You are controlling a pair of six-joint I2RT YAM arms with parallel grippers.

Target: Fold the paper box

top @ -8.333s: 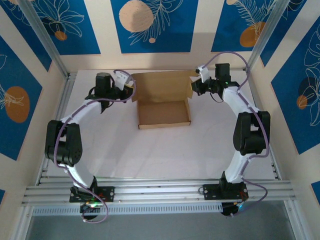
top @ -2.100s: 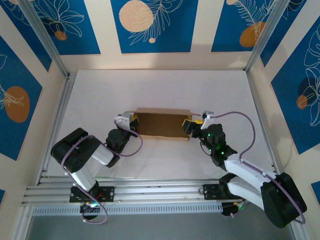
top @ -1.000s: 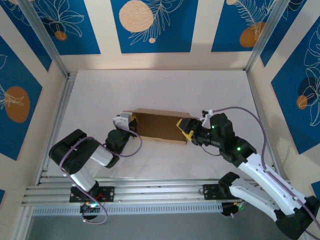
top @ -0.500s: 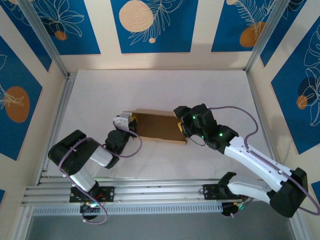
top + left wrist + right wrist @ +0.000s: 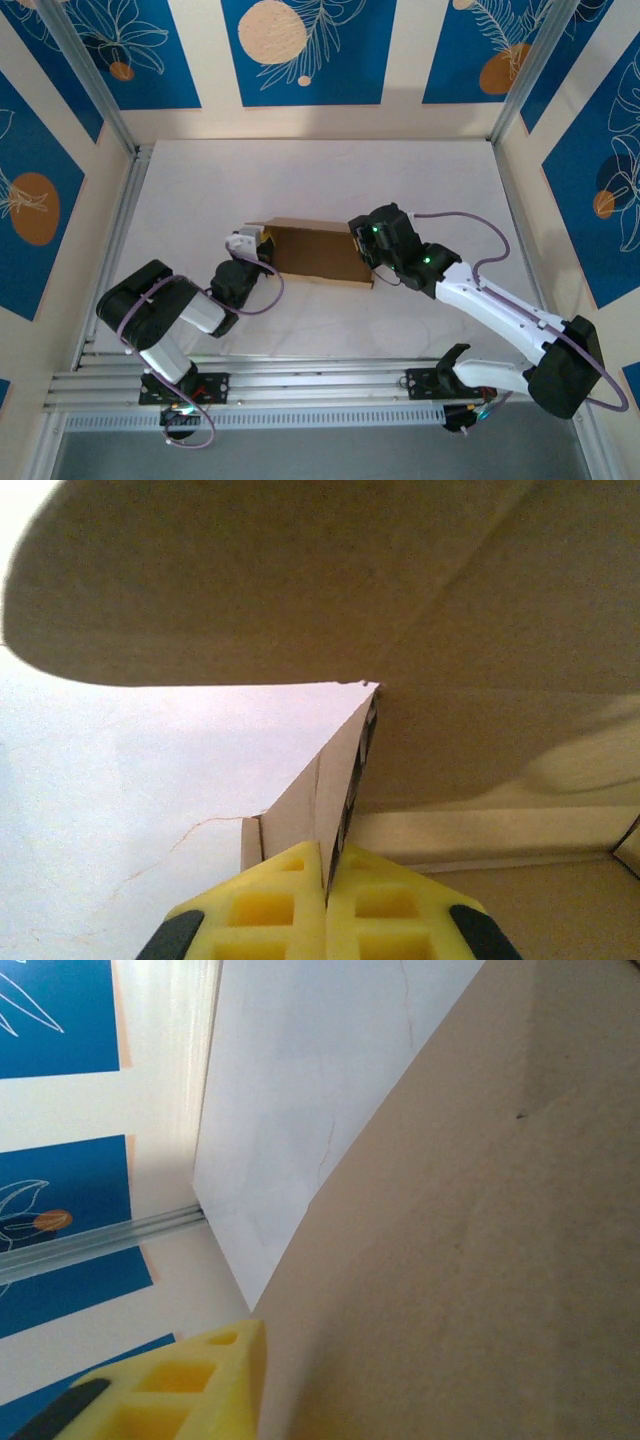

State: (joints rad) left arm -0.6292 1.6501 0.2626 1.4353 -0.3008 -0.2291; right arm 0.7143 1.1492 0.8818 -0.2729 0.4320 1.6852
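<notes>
Pinching tight, my left gripper (image 5: 325, 868) has its yellow pads (image 5: 265, 908) fully together on a thin cardboard edge at the left end of the paper box (image 5: 315, 253). In the wrist view the corrugated sheet runs straight up out of the nip, with a broad flap arching overhead. Opposite it, my right gripper (image 5: 363, 243) sits at the top corner of the box's right end. Its wrist view gives me one yellow finger (image 5: 185, 1385) beside a big plain panel, with the other hidden behind it. The gripper stands partly open, and I cannot tell whether it has hold of anything. The box lies on the white table (image 5: 420, 180) between the two grippers, with its long axis running left to right and slightly skewed. Each arm is at one end. My judgement is that the coming move works that panel from the right while the left lets go of its end.
</notes>
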